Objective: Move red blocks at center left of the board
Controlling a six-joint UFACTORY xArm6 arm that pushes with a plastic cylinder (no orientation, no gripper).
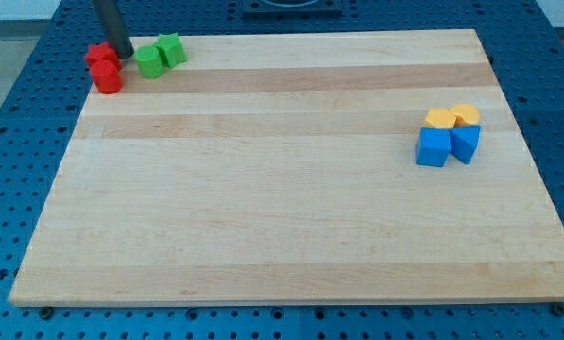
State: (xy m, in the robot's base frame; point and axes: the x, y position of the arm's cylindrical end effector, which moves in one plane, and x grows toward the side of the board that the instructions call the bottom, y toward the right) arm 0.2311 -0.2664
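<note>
Two red blocks sit touching at the view's top left corner of the board: one red block (99, 55) behind, partly hidden by the rod, and a red cylinder (107, 76) in front of it. My tip (121, 54) stands just to the right of the rear red block, between the red blocks and the green ones. A green cylinder-like block (149, 61) and a green star-shaped block (171, 48) lie right of my tip.
The wooden board (291, 208) lies on a blue perforated table. At the view's right, two yellow blocks (452, 117) sit behind a blue cube and a blue triangular block, all clustered together.
</note>
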